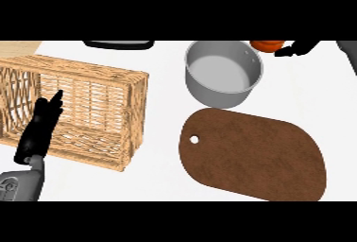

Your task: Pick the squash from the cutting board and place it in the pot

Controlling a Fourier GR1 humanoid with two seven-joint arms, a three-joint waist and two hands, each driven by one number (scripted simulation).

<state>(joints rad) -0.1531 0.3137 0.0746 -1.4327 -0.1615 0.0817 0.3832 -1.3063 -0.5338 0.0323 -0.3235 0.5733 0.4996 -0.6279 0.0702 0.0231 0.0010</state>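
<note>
The orange squash [267, 45] shows at the view's upper edge, just past the right rim of the grey pot [223, 71]. My right hand [298, 48] is curled against its right side, with the grey forearm coming in from the top right corner. Only part of the squash shows. The pot stands upright and nothing shows inside it. The brown cutting board [254, 153] lies in front of the pot with nothing on it. My left hand [40, 125] rests at the lower left, fingers straight, over the wicker basket.
A large wicker basket [105, 94] fills the left side, close to the cutting board's left edge. A dark flat object [118, 44] lies at the back, left of the pot. A pale wooden surface [17, 47] shows at the top left corner.
</note>
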